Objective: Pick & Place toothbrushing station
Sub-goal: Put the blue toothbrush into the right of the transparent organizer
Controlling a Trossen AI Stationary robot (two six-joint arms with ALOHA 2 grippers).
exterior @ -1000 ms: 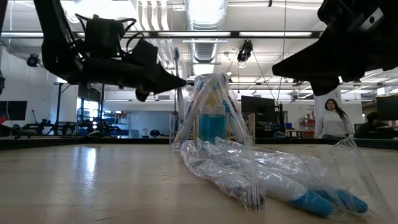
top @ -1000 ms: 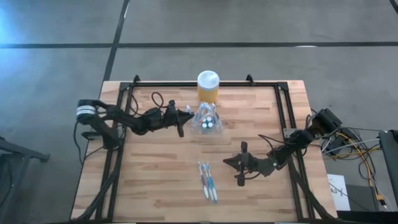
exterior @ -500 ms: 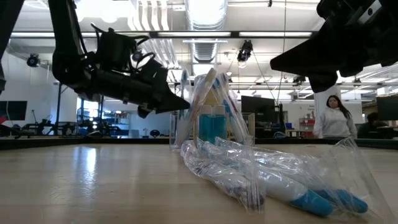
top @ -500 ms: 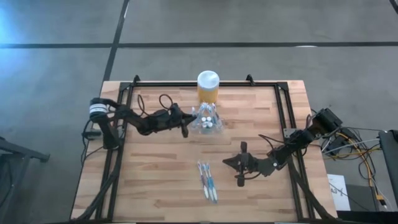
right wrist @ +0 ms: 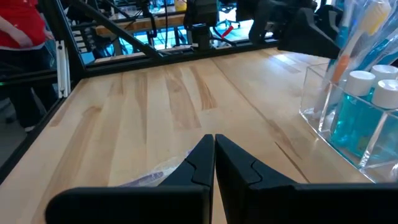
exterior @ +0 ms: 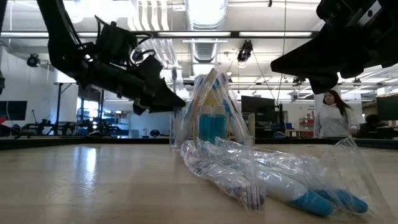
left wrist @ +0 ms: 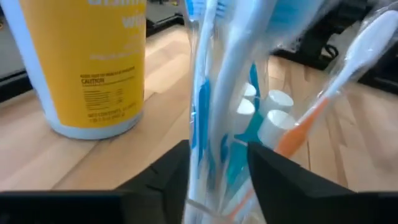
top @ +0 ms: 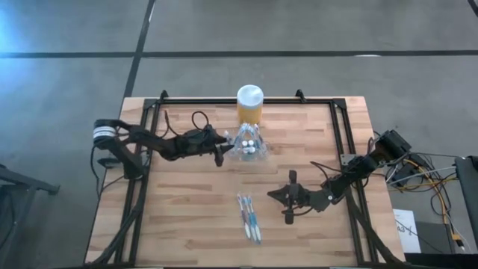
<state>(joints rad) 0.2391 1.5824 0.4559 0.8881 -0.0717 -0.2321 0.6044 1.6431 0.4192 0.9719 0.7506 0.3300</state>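
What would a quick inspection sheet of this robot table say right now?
Surface: wooden table, black frame rails.
Job's things: clear toothbrushing station holding toothbrushes and small bottles.
Clutter: yellow jar behind the station; bagged toothbrushes lying near the front.
Grippers: left gripper at the station, fingers open around a wrapped toothbrush; right gripper shut, empty, above the table.
Cables: loose wires off the right edge.
Surroundings: a person beyond the table.
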